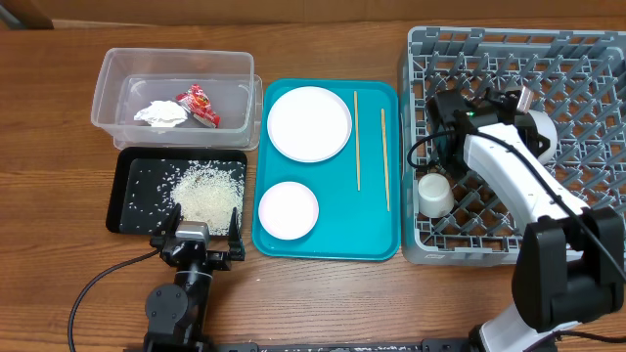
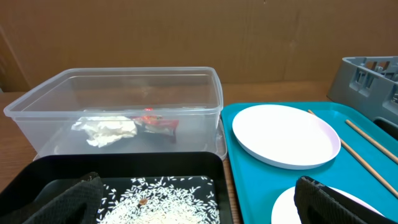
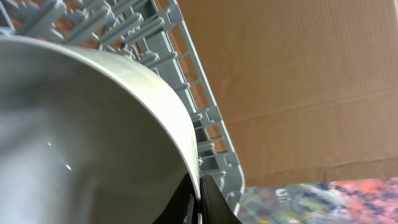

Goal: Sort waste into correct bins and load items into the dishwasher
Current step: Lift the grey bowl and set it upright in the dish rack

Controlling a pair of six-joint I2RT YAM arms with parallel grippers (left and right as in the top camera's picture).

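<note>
My right gripper point(image 3: 200, 196) is shut on the rim of the pale bowl point(image 3: 93, 124) inside the grey dish rack point(image 1: 587, 88). In the overhead view the bowl point(image 1: 541, 132) is partly hidden by the arm. A small white cup point(image 1: 434, 194) stands in the rack. My left gripper point(image 1: 196, 240) is open and empty at the near edge of the black tray point(image 1: 137, 181), which holds rice point(image 1: 207, 186). The clear tub point(image 1: 108, 88) holds the napkin point(image 1: 159, 113) and red wrapper point(image 1: 201, 105). The large plate point(image 1: 309, 122), small dish point(image 1: 288, 210) and two chopsticks point(image 1: 357, 137) lie on the teal tray point(image 1: 333, 240).
The left wrist view shows the tub point(image 2: 205, 93), rice point(image 2: 165, 199), plate point(image 2: 286, 134) and teal tray point(image 2: 249, 174) ahead of the open fingers point(image 2: 205, 205). The rack's wall point(image 3: 211, 118) stands close behind the bowl. Bare wood table surrounds the containers.
</note>
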